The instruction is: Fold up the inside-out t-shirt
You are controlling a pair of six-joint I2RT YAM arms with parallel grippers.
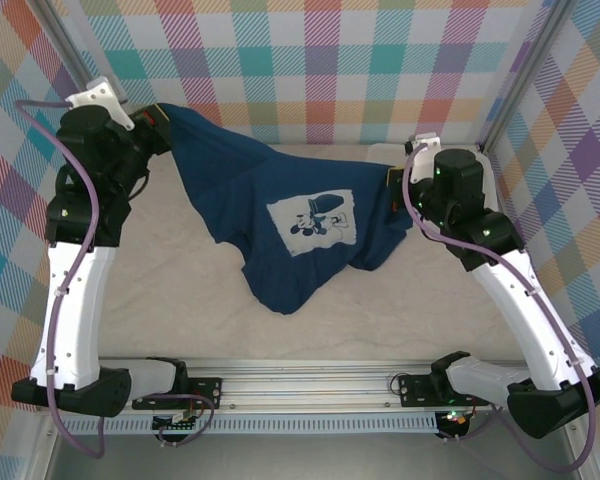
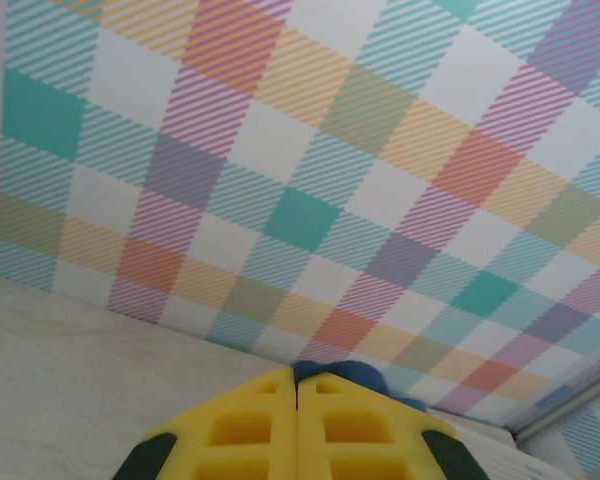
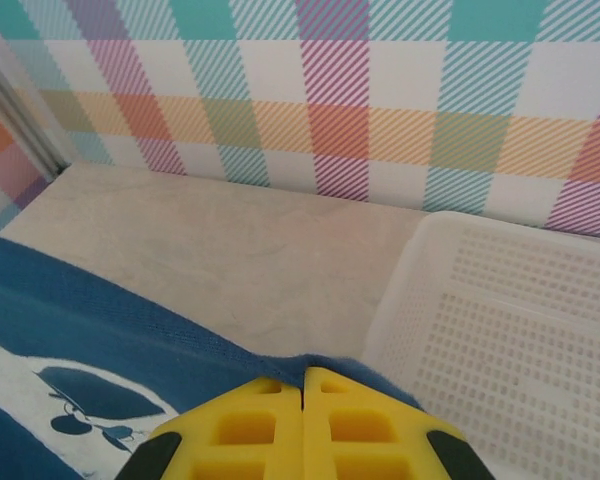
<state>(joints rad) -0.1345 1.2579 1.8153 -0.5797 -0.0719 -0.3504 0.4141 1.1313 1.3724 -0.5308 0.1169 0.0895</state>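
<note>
Clamping t-shirt point(image 3: 110, 320), R tool point(image 3: 303, 376); wrist cam adds basket point(image 3: 500, 330).

T-shirt point(image 1: 280, 215): stretched across the far half of the table point(image 1: 180, 310), one end pinched in the left gripper point(image 2: 297, 385) near the far left corner, the other in the right gripper point(image 3: 303, 385) at far right; lower fold rests mid-table.
Basket point(image 3: 510, 330): far right corner, just right of the right gripper.

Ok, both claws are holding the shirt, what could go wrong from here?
The left claw pinches just a sliver of the t-shirt, so it may slip. The right claw grips beside the white basket, where cloth might snag. The shirt's lower part lies bunched on the table, so folds may come out crooked.
</note>
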